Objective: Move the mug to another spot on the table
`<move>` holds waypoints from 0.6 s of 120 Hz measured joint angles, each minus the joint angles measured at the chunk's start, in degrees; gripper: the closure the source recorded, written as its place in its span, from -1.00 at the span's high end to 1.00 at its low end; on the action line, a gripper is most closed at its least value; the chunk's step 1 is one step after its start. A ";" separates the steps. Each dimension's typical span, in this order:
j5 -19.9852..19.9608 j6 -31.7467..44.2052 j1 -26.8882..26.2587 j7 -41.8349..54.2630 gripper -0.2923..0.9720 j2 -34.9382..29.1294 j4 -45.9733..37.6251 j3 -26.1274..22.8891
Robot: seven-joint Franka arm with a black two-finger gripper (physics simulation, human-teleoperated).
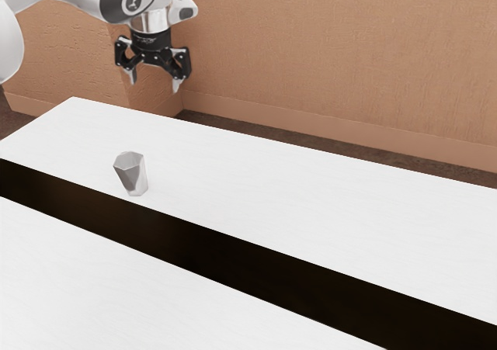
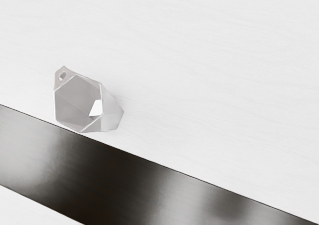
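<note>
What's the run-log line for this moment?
stage: pre-grasp | black two-finger gripper: open, raised, apart from mug | faceted grey mug: upright on white table, beside black strip, untouched

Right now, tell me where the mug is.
The mug stands on the white table at the exterior view's left, right beside the dark strip, below the open end effector and apart from it.
</note>
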 joint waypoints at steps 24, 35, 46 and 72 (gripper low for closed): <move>0.66 1.32 0.96 -2.26 0.54 0.07 -2.24 0.25; 1.26 2.02 1.25 -3.14 0.54 0.30 -3.23 1.92; 1.06 2.49 2.44 -3.96 0.54 0.85 -3.81 2.87; -2.51 5.18 4.01 -7.71 0.54 3.24 -4.82 6.53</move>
